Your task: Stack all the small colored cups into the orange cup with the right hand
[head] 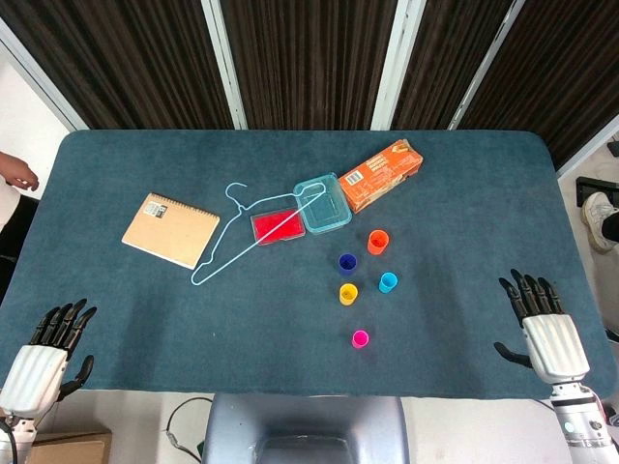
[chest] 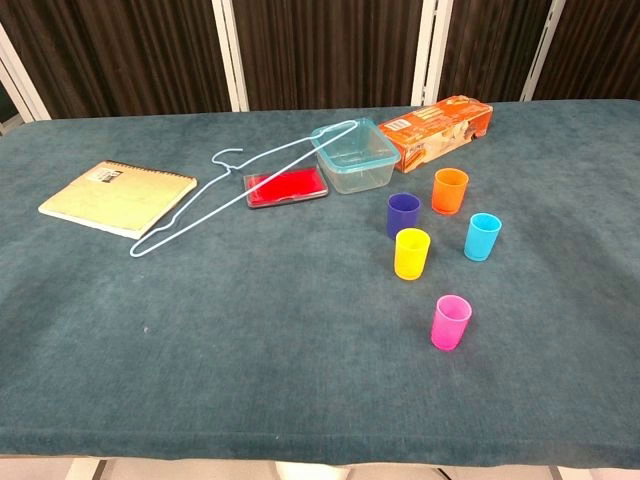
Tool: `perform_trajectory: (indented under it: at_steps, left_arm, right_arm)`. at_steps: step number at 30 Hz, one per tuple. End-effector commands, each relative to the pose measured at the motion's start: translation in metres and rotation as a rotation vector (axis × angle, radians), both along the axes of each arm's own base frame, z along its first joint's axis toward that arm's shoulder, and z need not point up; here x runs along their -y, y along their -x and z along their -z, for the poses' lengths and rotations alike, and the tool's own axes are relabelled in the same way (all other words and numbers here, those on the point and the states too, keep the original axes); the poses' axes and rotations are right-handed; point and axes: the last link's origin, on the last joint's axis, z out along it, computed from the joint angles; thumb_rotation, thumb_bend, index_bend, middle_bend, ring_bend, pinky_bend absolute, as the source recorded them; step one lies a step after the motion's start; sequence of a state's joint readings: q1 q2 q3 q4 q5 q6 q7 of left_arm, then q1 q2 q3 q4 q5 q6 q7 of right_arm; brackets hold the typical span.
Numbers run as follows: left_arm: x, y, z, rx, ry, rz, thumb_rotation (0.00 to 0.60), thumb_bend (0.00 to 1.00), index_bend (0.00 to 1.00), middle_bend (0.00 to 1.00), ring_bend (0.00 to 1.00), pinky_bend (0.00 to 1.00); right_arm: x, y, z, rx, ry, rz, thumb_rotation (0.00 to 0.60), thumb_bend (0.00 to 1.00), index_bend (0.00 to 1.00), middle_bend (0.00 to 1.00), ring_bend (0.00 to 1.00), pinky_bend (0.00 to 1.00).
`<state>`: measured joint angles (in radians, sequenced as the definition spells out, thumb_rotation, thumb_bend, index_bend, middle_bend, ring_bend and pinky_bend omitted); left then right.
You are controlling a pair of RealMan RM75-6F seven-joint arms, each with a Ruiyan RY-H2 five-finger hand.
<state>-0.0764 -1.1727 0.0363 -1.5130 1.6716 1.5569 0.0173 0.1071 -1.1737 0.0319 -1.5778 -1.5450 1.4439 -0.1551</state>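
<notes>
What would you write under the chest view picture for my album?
Five little cups, with the orange cup farthest back, stand unstacked on the table.

This looks like a robotics lab or test room set up for recording. A wide tabletop (head: pixel 145 319) covered in dark teal felt fills the space, and behind it hang dark vertical panels split by white strips. On the tabletop lies a mixed lot of unrelated props: a notebook (head: pixel 170 230), a wire hanger (head: pixel 253 232), a clear container (head: pixel 323 204), an orange carton (head: pixel 380 175) beside the container. At the tabletop's far right edge, someone's sneaker (head: pixel 598 215) shows on a pale floor.
</notes>
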Motion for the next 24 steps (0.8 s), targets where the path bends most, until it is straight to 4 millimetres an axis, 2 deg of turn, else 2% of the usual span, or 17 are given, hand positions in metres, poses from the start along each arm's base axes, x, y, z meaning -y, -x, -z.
perform_trajectory:
  at_steps: [1, 6, 9, 13, 14, 15, 16, 17, 21, 24]
  left_arm:
    - [-0.007, -0.001, -0.001, 0.002, 0.003, -0.002, 0.600, 0.46, 0.00, 0.00, 0.00, 0.09]
    - [-0.009, 0.000, -0.001, 0.009, 0.011, -0.006, 0.600, 0.46, 0.00, 0.00, 0.00, 0.09]
    - [-0.011, 0.000, -0.002, 0.018, 0.006, -0.012, 0.600, 0.46, 0.00, 0.00, 0.00, 0.09]
    - [-0.012, 0.001, -0.002, 0.019, 0.005, -0.014, 0.600, 0.46, 0.00, 0.00, 0.00, 0.09]
    - [-0.013, 0.001, -0.002, 0.020, 0.008, -0.016, 0.600, 0.46, 0.00, 0.00, 0.00, 0.09]
    - [-0.015, 0.001, -0.001, 0.021, 0.012, -0.019, 0.600, 0.46, 0.00, 0.00, 0.00, 0.09]
    - [-0.016, 0.002, -0.001, 0.020, 0.018, -0.021, 0.600, 0.46, 0.00, 0.00, 0.00, 0.09]
    - [-0.017, 0.002, -0.001, 0.020, 0.022, -0.024, 0.600, 0.46, 0.00, 0.00, 0.00, 0.09]
    - [-0.015, 0.003, 0.001, 0.015, 0.033, -0.035, 0.600, 0.46, 0.00, 0.00, 0.00, 0.09]
    - [-0.014, 0.004, 0.002, 0.010, 0.038, -0.040, 0.600, 0.46, 0.00, 0.00, 0.00, 0.09]
  right_arm:
    - [0.000, 0.000, 0.001, -0.002, -0.002, 0.003, 0.600, 0.26, 0.00, 0.00, 0.00, 0.00]
    - [0.007, 0.001, 0.002, -0.001, -0.001, -0.007, 0.600, 0.26, 0.00, 0.00, 0.00, 0.00]
    - [0.021, -0.002, 0.004, 0.025, -0.003, -0.023, 0.600, 0.26, 0.00, 0.00, 0.00, 0.00]
    - [0.030, -0.005, 0.006, 0.037, -0.015, -0.031, 0.600, 0.26, 0.00, 0.00, 0.00, 0.00]
    - [0.038, -0.009, 0.007, 0.042, -0.025, -0.039, 0.600, 0.26, 0.00, 0.00, 0.00, 0.00]
    - [0.058, -0.019, 0.009, 0.046, -0.036, -0.066, 0.600, 0.26, 0.00, 0.00, 0.00, 0.00]
    - [0.087, -0.032, 0.013, 0.038, -0.051, -0.085, 0.600, 0.26, 0.00, 0.00, 0.00, 0.00]
    - [0.105, -0.040, 0.018, 0.035, -0.069, -0.083, 0.600, 0.26, 0.00, 0.00, 0.00, 0.00]
    - [0.144, -0.068, 0.034, 0.030, -0.121, -0.098, 0.600, 0.26, 0.04, 0.00, 0.00, 0.00]
    - [0.169, -0.085, 0.045, -0.041, -0.136, -0.119, 0.600, 0.26, 0.09, 0.00, 0.00, 0.00]
